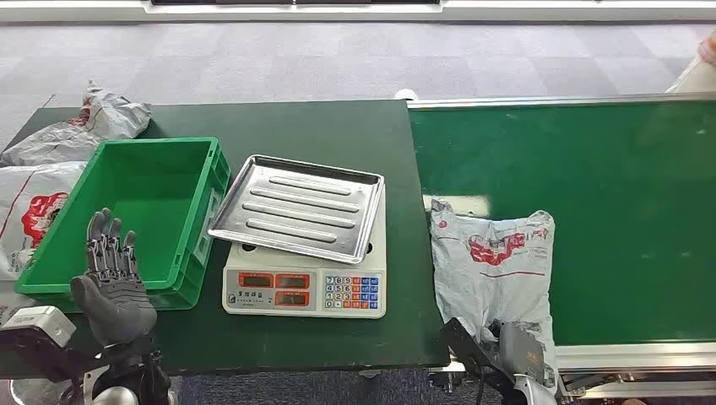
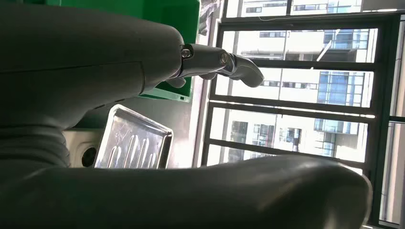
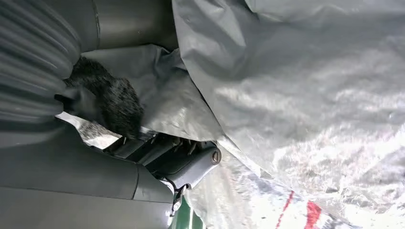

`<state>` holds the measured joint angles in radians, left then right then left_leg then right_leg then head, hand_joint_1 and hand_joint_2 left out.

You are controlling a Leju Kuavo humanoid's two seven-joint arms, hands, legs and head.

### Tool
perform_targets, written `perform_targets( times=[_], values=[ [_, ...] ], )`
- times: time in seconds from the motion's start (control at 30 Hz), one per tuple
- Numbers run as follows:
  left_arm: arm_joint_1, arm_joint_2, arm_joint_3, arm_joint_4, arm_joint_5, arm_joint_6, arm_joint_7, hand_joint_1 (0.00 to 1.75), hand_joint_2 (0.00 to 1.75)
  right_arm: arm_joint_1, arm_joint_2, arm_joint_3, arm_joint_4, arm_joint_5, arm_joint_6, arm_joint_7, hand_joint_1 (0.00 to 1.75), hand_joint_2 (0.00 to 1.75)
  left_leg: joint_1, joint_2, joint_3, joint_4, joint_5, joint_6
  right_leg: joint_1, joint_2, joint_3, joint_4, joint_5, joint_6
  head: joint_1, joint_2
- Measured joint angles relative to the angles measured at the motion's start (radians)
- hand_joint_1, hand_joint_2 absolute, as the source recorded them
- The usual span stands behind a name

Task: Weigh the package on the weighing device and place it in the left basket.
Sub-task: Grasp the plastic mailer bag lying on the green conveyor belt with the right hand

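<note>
A grey plastic package (image 1: pixel 494 261) with red print lies on the green conveyor belt (image 1: pixel 625 186), its near end hanging over the edge. My right hand (image 1: pixel 513 350) is at that near end. In the right wrist view its dark fingers (image 3: pixel 188 164) are tucked into a crumpled fold of the package (image 3: pixel 310 95) and grip it. The white scale (image 1: pixel 304 291), topped by a steel tray (image 1: pixel 297 207), stands on the dark table. A green basket (image 1: pixel 51 253) lies to its left. My left hand (image 1: pixel 111 278) hovers at the basket's near wall with its fingers (image 2: pixel 224 64) apart, holding nothing.
Two more grey packages (image 1: pixel 101 118) (image 1: pixel 29 211) lie left of the basket at the table's edge. The dark green table (image 1: pixel 338 126) butts against the conveyor. A person's sleeve (image 1: pixel 705 51) shows at the far right corner.
</note>
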<state>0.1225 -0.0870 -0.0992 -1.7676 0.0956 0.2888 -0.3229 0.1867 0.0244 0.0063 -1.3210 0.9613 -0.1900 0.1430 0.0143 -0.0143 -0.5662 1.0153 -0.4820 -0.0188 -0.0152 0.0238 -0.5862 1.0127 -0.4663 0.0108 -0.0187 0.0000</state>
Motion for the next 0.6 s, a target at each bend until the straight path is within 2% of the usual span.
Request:
perform_targets(
  times=[0.3,0.4,0.6],
  values=[
    [-0.011,0.0,0.0,0.005,0.007,0.0,-0.003,0.0,0.0,-0.004,-0.009,0.002,-0.043,0.061,-0.078,-0.016,1.75,1.75,0.0,0.0,0.0,0.0,0.0,0.0,0.0,-0.001,0.0,0.0,0.0,0.0,0.0,0.0],
    [-0.001,0.0,0.0,0.004,0.01,0.0,-0.019,0.0,0.0,-0.009,-0.037,-0.009,-0.102,0.151,-0.136,-0.011,1.75,1.75,-0.001,-0.001,-0.001,0.0,0.0,0.0,-0.001,-0.001,0.0,0.0,0.0,0.0,0.0,0.0],
    [0.013,0.0,0.0,0.004,0.01,0.0,-0.033,0.0,0.0,-0.039,-0.098,-0.074,-0.208,0.208,-0.156,-0.025,1.75,1.75,-0.002,-0.002,-0.003,0.0,0.0,0.001,-0.002,-0.002,0.0,0.0,0.0,0.0,0.0,0.0]
  ],
)
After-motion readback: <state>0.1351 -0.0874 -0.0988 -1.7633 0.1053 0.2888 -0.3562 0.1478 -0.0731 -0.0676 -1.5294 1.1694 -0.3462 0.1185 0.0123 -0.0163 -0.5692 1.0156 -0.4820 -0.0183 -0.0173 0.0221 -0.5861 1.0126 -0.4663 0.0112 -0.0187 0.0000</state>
